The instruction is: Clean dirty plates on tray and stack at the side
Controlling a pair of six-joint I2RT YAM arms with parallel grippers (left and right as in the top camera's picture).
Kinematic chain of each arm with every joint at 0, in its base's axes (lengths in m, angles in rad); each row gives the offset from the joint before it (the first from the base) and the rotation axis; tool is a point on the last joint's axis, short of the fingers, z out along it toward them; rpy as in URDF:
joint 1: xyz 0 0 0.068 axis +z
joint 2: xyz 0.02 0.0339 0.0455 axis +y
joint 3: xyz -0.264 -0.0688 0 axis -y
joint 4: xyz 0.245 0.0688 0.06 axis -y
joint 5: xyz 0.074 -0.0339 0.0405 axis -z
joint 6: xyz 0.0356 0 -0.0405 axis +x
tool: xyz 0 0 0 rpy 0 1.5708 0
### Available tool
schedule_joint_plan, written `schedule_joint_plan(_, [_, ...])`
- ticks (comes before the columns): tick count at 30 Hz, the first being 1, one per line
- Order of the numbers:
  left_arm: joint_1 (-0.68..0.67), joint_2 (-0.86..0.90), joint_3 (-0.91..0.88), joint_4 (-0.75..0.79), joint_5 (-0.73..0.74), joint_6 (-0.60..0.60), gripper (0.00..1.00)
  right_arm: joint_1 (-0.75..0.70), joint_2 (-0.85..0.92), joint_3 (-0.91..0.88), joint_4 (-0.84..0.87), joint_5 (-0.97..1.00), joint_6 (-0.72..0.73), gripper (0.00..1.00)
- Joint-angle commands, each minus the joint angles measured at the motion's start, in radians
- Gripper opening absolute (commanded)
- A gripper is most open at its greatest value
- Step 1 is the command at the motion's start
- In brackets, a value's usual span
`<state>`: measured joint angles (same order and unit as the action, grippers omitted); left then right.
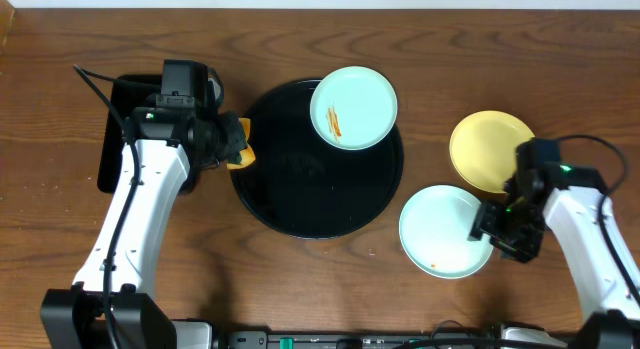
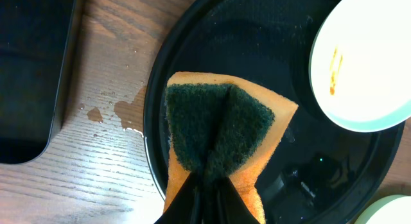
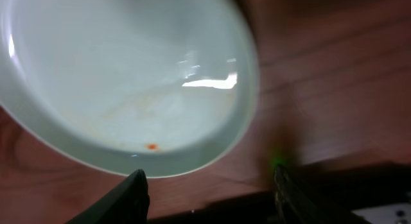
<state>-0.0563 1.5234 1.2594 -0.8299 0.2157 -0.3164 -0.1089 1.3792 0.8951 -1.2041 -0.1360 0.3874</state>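
The round black tray (image 1: 290,204) lies at the table's middle. A pale mint plate (image 1: 353,108) with orange streaks rests on its far right rim; it also shows in the left wrist view (image 2: 366,63). A second mint plate (image 1: 440,231) with a small orange speck lies on the table to the tray's right, seen close in the right wrist view (image 3: 122,76). A pale yellow plate (image 1: 487,149) lies behind it. My left gripper (image 2: 209,185) is shut on an orange sponge with a dark green pad (image 2: 218,134) over the tray's left rim. My right gripper (image 3: 209,185) is open and empty at the second mint plate's right edge.
A smaller rectangular black tray (image 1: 120,139) sits at the far left, also in the left wrist view (image 2: 29,76). Small wet spots (image 2: 122,112) mark the wood between it and the round tray.
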Motion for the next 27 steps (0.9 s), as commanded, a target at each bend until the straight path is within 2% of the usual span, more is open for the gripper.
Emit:
schedule_joint_plan(1, [-0.002,-0.001,0.008,0.002,0.009,0.009,0.08,-0.062,-0.059,-0.002,0.000,0.066,0.032,0.61])
schedule_joint_plan(27, [-0.002,-0.001,0.008,0.031,0.009,0.008,0.07,-0.084,-0.059,-0.280,0.307,0.094,0.060,0.47])
